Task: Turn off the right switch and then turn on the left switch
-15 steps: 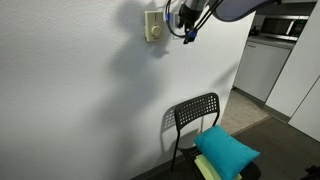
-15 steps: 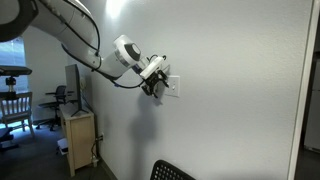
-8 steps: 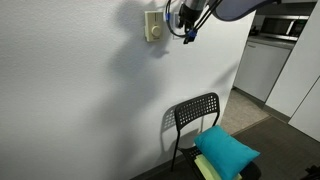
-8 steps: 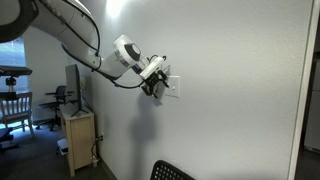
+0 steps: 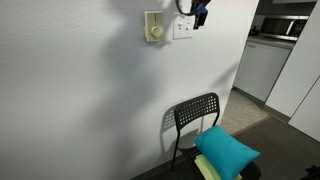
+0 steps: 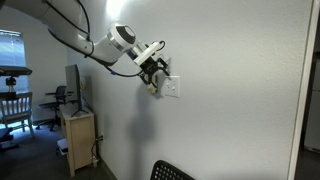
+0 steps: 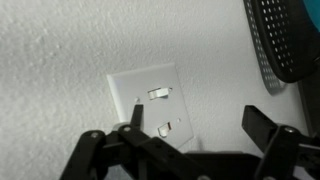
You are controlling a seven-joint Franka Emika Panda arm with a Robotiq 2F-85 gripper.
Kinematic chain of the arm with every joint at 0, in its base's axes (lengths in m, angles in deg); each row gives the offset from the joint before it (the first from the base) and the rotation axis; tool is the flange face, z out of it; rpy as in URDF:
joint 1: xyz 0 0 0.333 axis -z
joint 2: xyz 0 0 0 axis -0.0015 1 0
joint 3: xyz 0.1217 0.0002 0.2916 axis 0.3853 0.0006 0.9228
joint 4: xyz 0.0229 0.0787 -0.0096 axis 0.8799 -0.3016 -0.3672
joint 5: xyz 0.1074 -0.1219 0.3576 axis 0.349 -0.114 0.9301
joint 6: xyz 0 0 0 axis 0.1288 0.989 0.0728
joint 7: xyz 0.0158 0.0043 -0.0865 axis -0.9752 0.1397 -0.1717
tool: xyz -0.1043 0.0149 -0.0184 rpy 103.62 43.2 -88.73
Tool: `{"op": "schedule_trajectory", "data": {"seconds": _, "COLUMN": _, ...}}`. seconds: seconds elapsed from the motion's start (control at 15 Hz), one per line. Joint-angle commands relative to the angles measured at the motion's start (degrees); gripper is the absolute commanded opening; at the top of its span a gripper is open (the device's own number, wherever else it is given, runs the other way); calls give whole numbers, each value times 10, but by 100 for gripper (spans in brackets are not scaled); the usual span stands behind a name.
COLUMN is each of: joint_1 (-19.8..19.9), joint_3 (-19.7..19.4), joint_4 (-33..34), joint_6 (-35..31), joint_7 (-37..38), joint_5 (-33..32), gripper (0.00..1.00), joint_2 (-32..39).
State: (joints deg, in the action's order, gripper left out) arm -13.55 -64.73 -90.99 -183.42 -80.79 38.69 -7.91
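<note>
Black fingers point(image 7: 265, 128) have risen off the smooth square white wall plate point(image 7: 125, 90), spread wide, empty.

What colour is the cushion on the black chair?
Turquoise. The cushion shows best in an exterior view.

1. In both exterior views the lighting is uneven, with shadows on the wall; resolution is low and fine detail is soft.
2. The wall point(image 5: 80, 90) is bright, with a spot of glare at the top in one exterior view. The chair point(image 5: 195, 118) casts a faint shadow to its left, at lower centre.
3. In an exterior view the wall reads grey and dimmer; the window point(image 6: 8, 45) at the left edge is blue, its blinds visible.
4. In the wrist view the wall plate point(image 7: 150, 100) is sharp. The tool point(image 7: 180, 150) along the bottom edge is a dark, blurred silhouette.
</note>
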Motion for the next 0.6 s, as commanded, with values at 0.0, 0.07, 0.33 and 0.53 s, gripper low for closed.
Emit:
{"op": "schedule_trajectory", "data": {"seconds": 0.0, "joint_1": 6, "joint_3": 2, "joint_4": -23, "joint_6": 25, "joint_7": 29, "joint_5": 0, "gripper": 100, "joint_2": -43}}
{"op": "schedule_trajectory", "data": {"seconds": 0.07, "joint_1": 6, "joint_3": 3, "joint_4": -22, "joint_6": 31, "joint_7": 38, "joint_5": 2, "gripper": 100, "joint_2": -48}}
{"op": "schedule_trajectory", "data": {"seconds": 0.33, "joint_1": 4, "joint_3": 5, "joint_4": -16, "joint_6": 69, "joint_7": 80, "joint_5": 9, "gripper": 100, "joint_2": -53}}
{"op": "schedule_trajectory", "data": {"seconds": 0.53, "joint_1": 4, "joint_3": 8, "joint_4": -1, "joint_6": 61, "joint_7": 77, "joint_5": 1, "gripper": 100, "joint_2": -40}}
